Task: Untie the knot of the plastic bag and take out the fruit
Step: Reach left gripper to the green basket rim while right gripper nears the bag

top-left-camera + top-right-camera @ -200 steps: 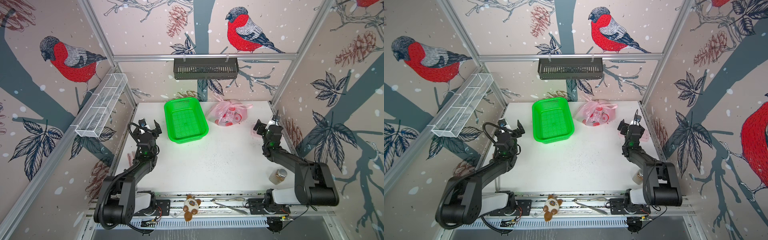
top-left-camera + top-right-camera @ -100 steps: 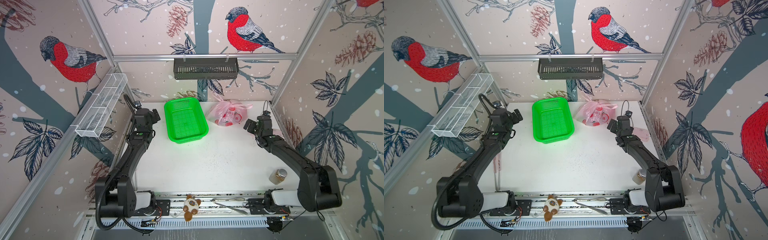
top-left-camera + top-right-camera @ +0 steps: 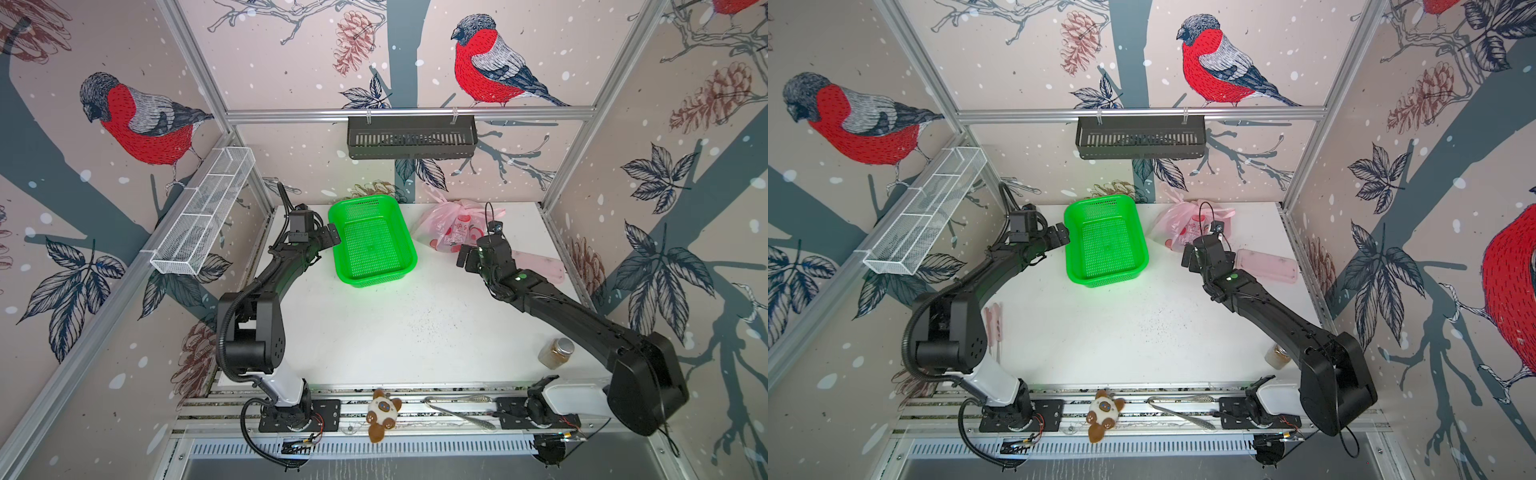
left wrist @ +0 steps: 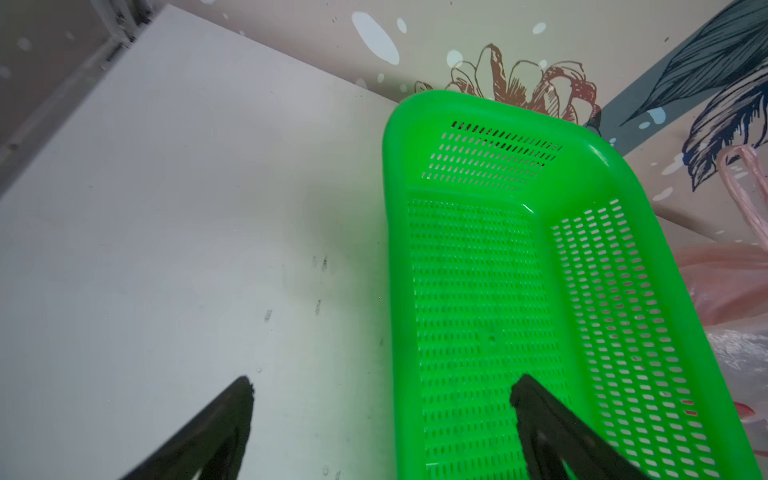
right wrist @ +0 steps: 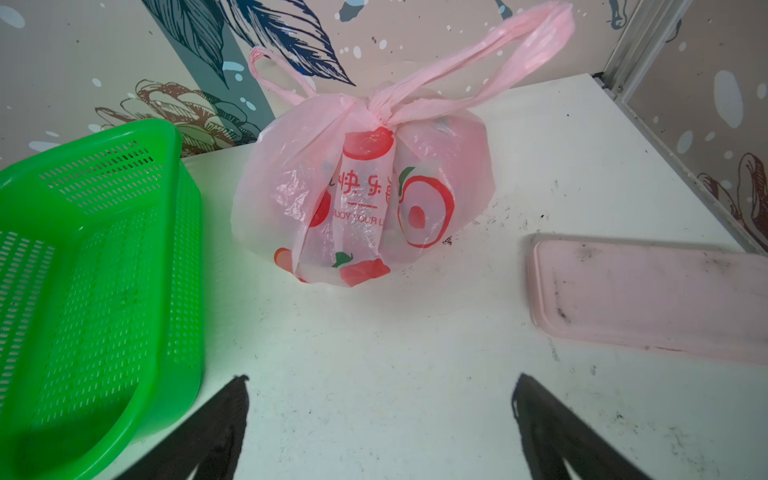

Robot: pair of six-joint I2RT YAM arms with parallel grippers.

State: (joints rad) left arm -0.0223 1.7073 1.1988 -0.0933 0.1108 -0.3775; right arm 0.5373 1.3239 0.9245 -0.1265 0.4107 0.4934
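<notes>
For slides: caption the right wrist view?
Open right gripper faces the tied plastic bag between green basket and pink case.

The thin, see-through pale pink plastic bag with red round prints is sitting upright and bulging, straight ahead of and apart from the fingers of the right gripper, its knot sitting tied on top with handle loops sticking out sideways.

bird-papered booth

you face walls papered with bullfinches and pine cones. a black slotted shelf hangs on the back aluminium rail, a white wire-mesh rack on the left wall, above a white tabletop.
</notes>
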